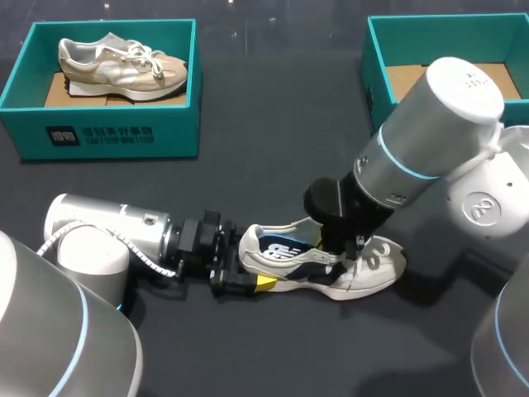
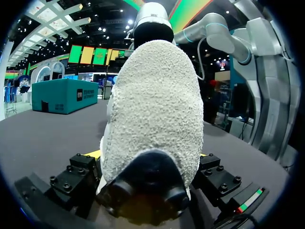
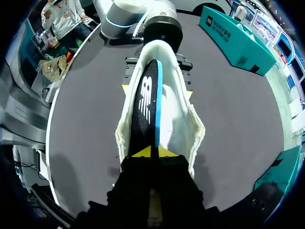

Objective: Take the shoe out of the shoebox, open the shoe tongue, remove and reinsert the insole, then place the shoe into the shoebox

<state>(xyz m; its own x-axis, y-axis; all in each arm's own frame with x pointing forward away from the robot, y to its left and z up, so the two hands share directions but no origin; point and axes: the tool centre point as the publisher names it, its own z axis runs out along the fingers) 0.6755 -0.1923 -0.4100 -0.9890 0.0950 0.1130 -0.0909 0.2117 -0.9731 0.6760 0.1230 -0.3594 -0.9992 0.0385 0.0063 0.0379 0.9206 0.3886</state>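
Note:
A white sneaker [image 1: 364, 269] lies on the dark table near the front, toe pointing right. Its fuzzy heel [image 2: 155, 109] sits between the wide-spread fingers [image 2: 93, 155] of my left gripper [image 1: 248, 277], which stands open around it. My right gripper [image 1: 340, 251] reaches down into the shoe's mouth. In the right wrist view, its yellow tips [image 3: 153, 152] are pinched on the front end of the black insole [image 3: 147, 102] with a blue edge. The insole stands raised on edge inside the shoe [image 3: 178, 119].
A teal shoebox [image 1: 107, 136] at the back left holds a beige sneaker [image 1: 124, 66]. A second teal shoebox [image 1: 382, 50] stands at the back right, its cardboard floor showing; my right arm [image 1: 430, 132] covers part of it.

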